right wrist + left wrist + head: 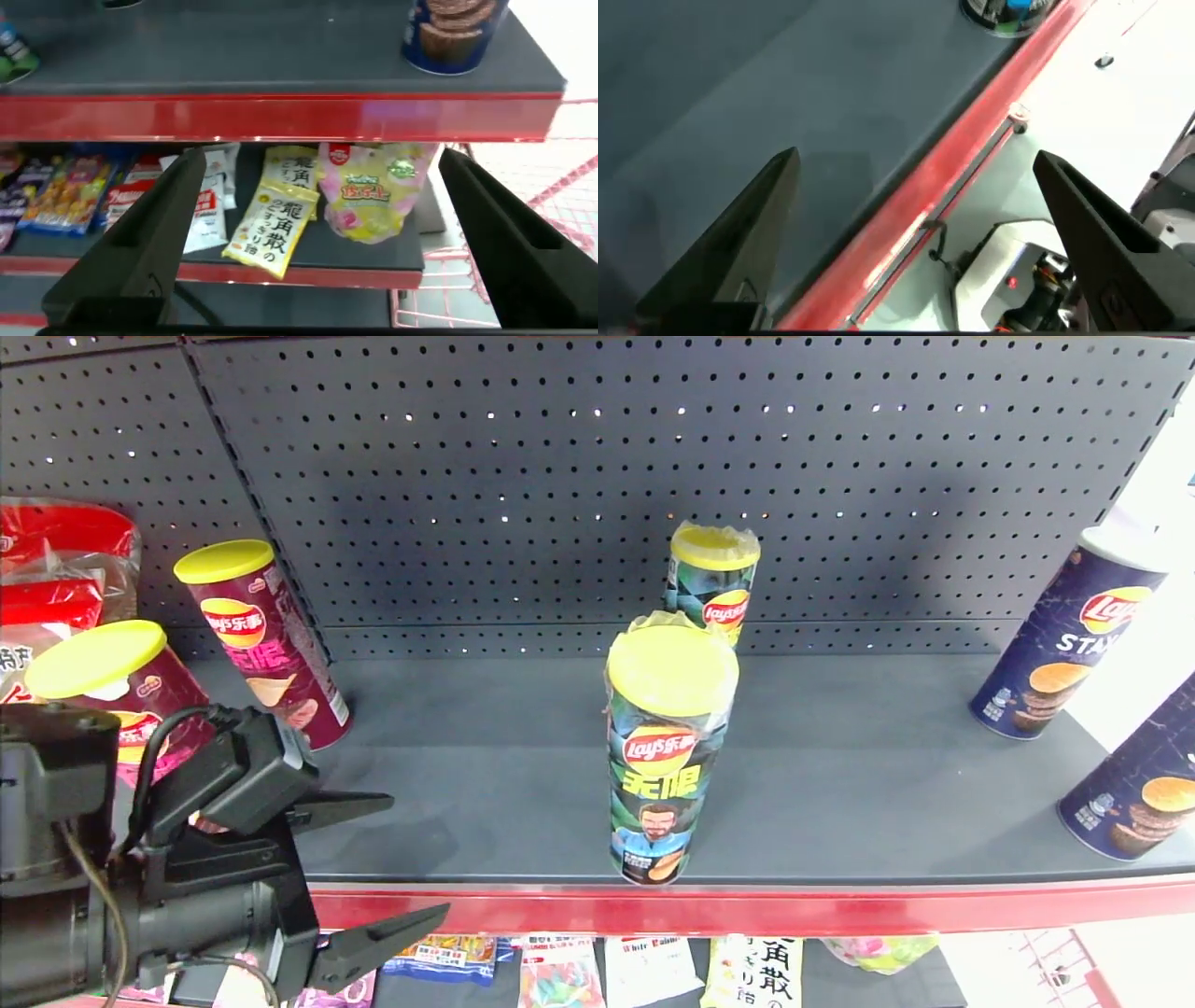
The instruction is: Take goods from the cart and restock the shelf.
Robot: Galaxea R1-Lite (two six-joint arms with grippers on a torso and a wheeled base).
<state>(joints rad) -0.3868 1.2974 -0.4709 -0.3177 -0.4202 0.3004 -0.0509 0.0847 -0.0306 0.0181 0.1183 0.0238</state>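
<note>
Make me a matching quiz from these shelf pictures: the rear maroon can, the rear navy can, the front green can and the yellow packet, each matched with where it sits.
Column one:
1. rear maroon can
2. rear navy can
3. front green can
4. yellow packet

Column two:
A. right part of the shelf
B. lower tier
C. middle of the shelf, at its front
D. left part of the shelf

Pairs: 1-D, 2-A, 3-C, 4-B.

Blown-out glare on the right (edges bowed), soft shadows across the shelf.
</note>
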